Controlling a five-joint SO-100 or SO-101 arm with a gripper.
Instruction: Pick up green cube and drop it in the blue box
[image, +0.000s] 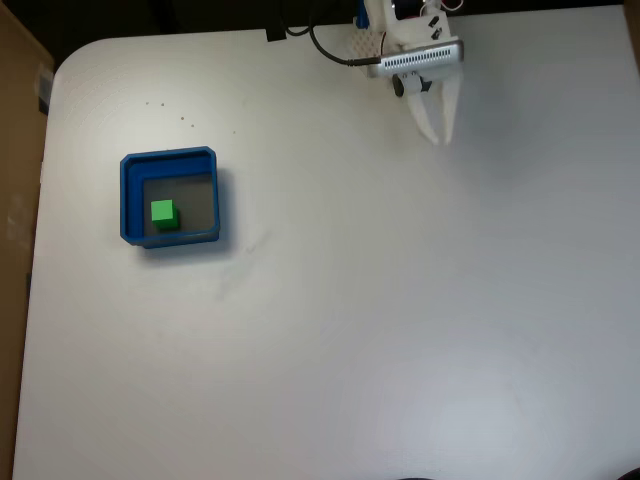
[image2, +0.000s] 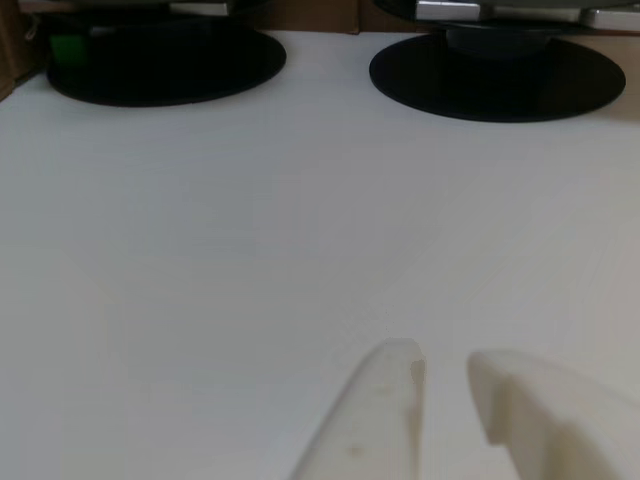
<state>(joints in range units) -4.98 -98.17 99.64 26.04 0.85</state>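
Note:
In the fixed view the green cube (image: 163, 213) lies on the grey floor of the blue box (image: 131, 200), toward the box's lower left corner. The box stands on the left part of the white table. My gripper (image: 440, 137) hangs far off at the top right of that view, its white fingers pointing down the picture and meeting at the tips. The other view shows the gripper (image2: 445, 365) from close up, with two pale fingertips (image2: 385, 400) over bare table, a thin slit between them and nothing held.
The white table (image: 380, 320) spreads wide between gripper and box. A black cable (image: 325, 48) runs along the top edge by the arm's base. Two black round stands (image2: 495, 75) sit at the table's far edge in the other view.

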